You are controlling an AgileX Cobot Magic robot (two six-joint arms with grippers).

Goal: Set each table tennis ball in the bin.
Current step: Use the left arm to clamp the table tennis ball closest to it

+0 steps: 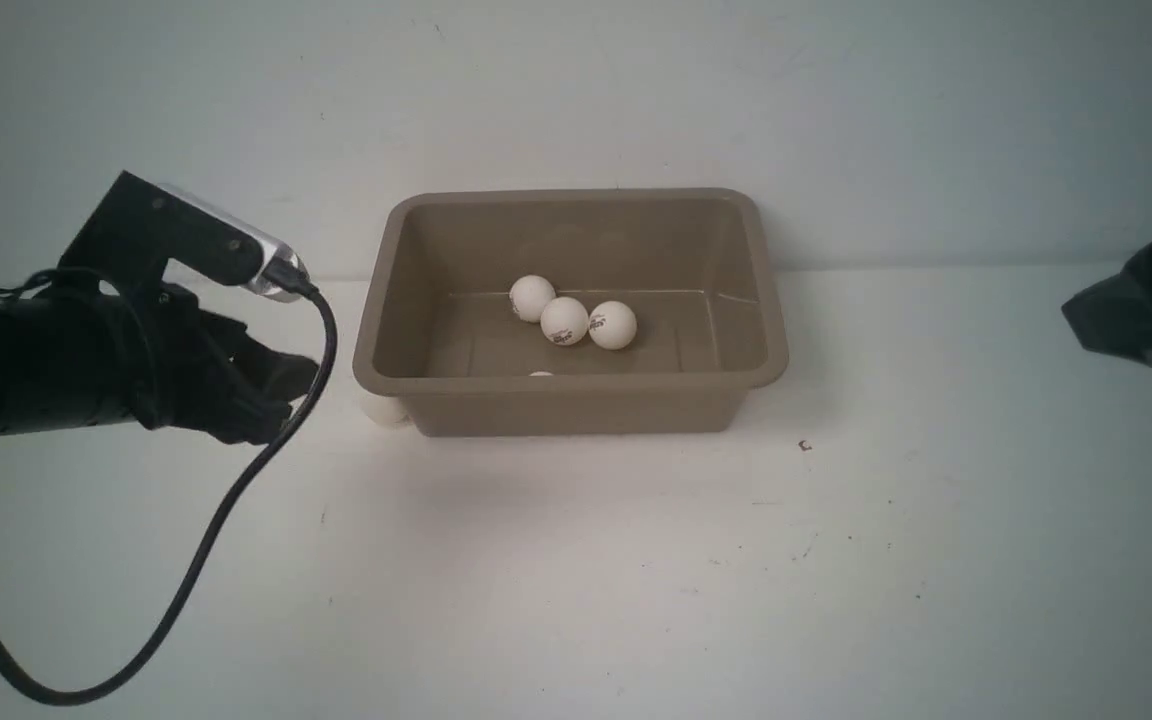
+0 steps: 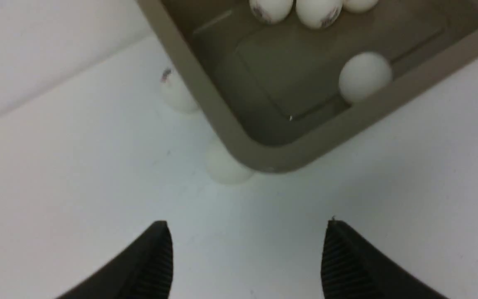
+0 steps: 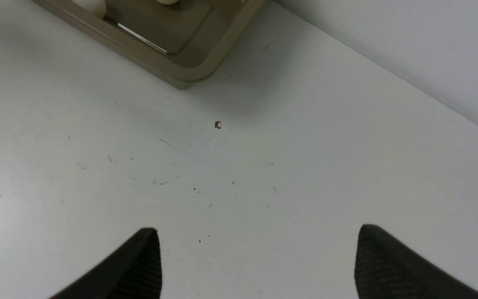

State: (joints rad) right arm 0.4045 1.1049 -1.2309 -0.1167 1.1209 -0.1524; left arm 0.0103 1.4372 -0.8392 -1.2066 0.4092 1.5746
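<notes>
Two left to fetch, both outside the bin [image 1: 576, 412] on its left side, so far nearer the left claw [image 2: 245, 255]. Plain ball [image 2: 227, 171] wedged at the bin's near left corner, partly under the flared rim, dead ahead of that claw with bare counter [image 1: 576, 580] between. Logo ball [image 2: 175, 92] farther back along the left wall, probably touching it, though too blurred to swear to. Four others inside: a cluster of three [image 1: 564, 322] mid-floor, a lone ball [image 2: 363, 77] against the near wall. Left claw spread wide, holding nothing. Right claw [image 3: 255, 257] likewise wide and empty, well apart across the bin. No long axis on a ball; only the wall and overhanging rim to mind, so likely best approached from the open counter side. Smooth, flat, white surface, apt to let a nudged ball roll; ample room leftward, save a trailing black cable [image 1: 207, 540].
</notes>
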